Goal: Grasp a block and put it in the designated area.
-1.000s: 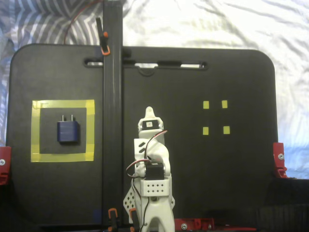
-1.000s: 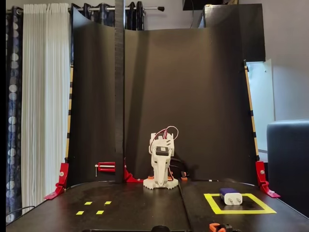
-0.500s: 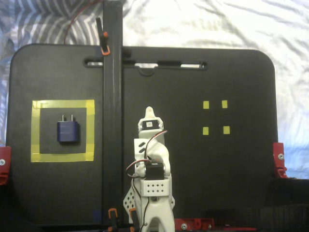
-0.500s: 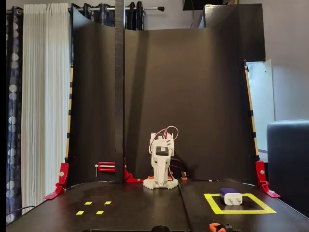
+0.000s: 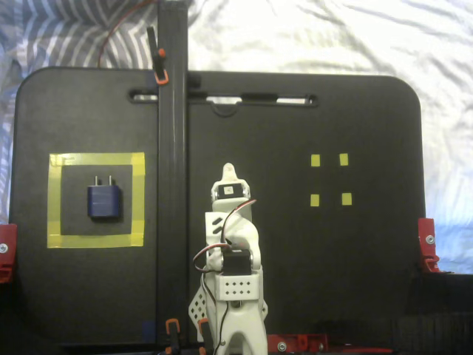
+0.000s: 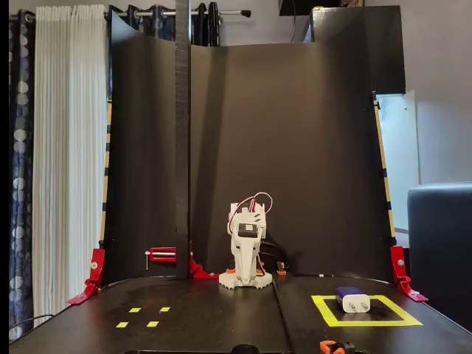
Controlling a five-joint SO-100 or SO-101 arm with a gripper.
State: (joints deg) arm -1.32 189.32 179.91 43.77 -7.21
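You've got a black board (image 5: 332, 281) lying over rumpled white bedding (image 5: 332, 37), with the block (image 5: 104, 200) inside the yellow-taped designated area (image 5: 96, 160) at frame left and four small yellow squares (image 5: 329, 180) at right.

Top-down fixed view: gripper (image 5: 228, 174) sits mid-table, arm (image 5: 233, 274) folded behind it toward the near edge. Block (image 5: 105, 200) lies well left of the gripper, inside the designated area (image 5: 96, 159), prongs pointing to the far edge, clear of the tape on all sides. Four small tape squares (image 5: 329, 179) lie well right of the gripper. Flat black bar lies between gripper and designated area. Front fixed view mirrors it: block (image 6: 352, 300) right of gripper (image 6: 245, 274), small squares (image 6: 142, 317) left.
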